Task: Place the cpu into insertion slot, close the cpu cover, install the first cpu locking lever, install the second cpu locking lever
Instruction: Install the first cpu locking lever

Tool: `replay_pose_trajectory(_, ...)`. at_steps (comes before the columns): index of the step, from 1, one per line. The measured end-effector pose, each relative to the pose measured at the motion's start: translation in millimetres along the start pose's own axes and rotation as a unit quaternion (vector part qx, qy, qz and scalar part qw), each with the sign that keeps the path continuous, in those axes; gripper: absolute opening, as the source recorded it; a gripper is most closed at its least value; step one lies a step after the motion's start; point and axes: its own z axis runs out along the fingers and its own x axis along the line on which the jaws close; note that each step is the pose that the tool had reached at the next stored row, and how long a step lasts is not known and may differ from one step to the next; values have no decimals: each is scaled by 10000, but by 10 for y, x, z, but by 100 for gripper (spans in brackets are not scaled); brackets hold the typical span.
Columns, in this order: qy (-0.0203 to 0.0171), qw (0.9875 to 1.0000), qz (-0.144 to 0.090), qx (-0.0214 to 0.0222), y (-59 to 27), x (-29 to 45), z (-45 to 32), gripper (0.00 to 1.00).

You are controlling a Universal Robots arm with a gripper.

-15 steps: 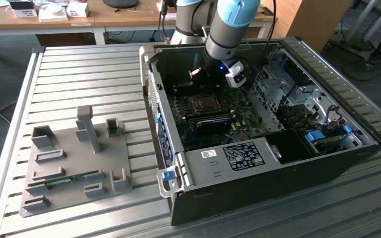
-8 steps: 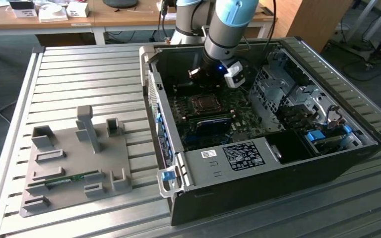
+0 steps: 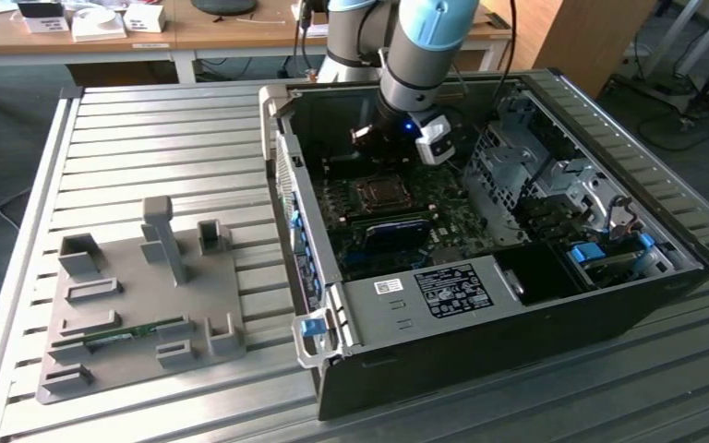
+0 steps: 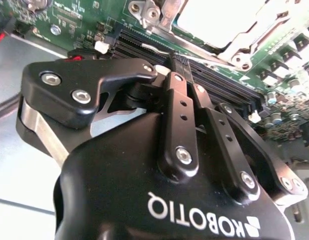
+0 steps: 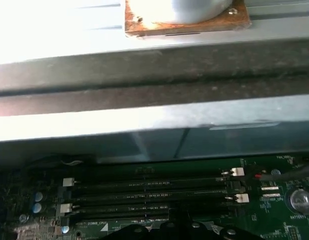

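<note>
Just beyond the tool (image 4: 178, 62), whose fingers are pressed together holding nothing, lies the insertion slot (image 4: 222, 22).

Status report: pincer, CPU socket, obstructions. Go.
Pincer shut, nothing visibly gripped, tips low at the memory slots. Insertion slot beside it inside the case, cpu cover lying flat. Nothing blocking the slot.
</note>
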Motion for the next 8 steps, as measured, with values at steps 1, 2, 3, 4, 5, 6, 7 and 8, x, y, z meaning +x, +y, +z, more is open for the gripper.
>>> replay_pose_trajectory(1, -16, 10000, 52, 0, 0, 0, 1, 11)
replay_pose_trajectory(2, -24, 10000, 79, 1, 0, 1, 1, 11)
replay_pose_trajectory(3, -26, 10000, 88, 2, 0, 4, 0, 11)
replay_pose_trajectory(4, -27, 10000, 92, 2, 0, 6, 0, 11)
replay_pose_trajectory(5, -28, 10000, 95, 3, -1, 10, -1, 11)
replay_pose_trajectory(6, -29, 9999, 97, 3, -1, 16, -1, 11)
replay_pose_trajectory(7, -31, 9999, 99, 3, -2, 24, -1, 11)
replay_pose_trajectory(8, -32, 9999, 101, 3, -3, 33, -2, 11)
